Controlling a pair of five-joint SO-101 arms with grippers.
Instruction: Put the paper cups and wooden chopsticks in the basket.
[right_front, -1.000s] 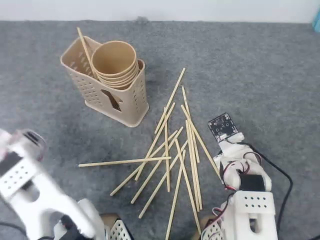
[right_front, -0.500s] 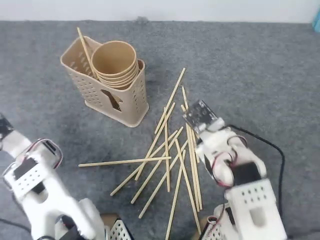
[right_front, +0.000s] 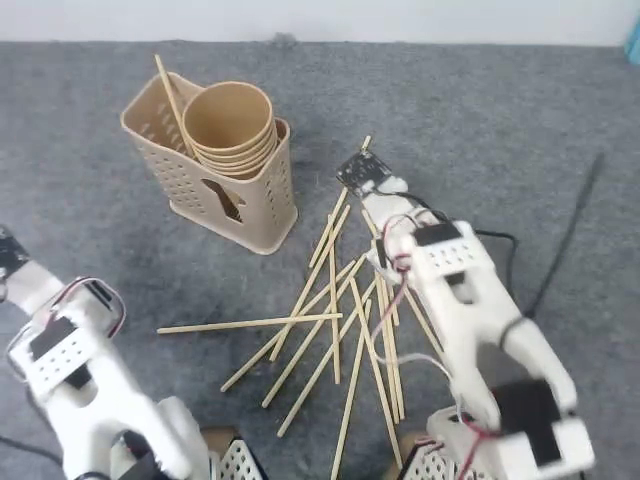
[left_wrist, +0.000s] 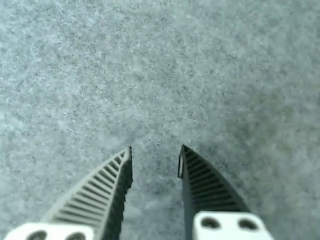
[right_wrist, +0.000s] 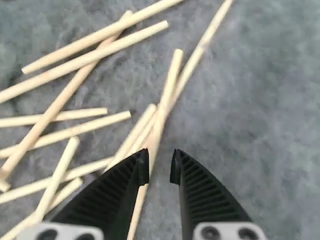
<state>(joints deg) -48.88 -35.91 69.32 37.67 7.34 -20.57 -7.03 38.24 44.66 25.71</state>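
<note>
High view: the paper cups (right_front: 228, 120) sit nested in one smooth tan stack inside the perforated plastic basket (right_front: 250, 215), and one chopstick (right_front: 170, 95) leans in beside them. That part looks done. A good dozen thin, pale wooden chopsticks (right_front: 333, 320) lie criss-crossed on the fuzzy grey tabletop (right_front: 500, 120). The right end effector (right_wrist: 159, 162) hangs just above them, ribbed jaws narrowly parted, gripping nothing. The left end effector (left_wrist: 155, 152) gapes, released, over bare felt.
</note>
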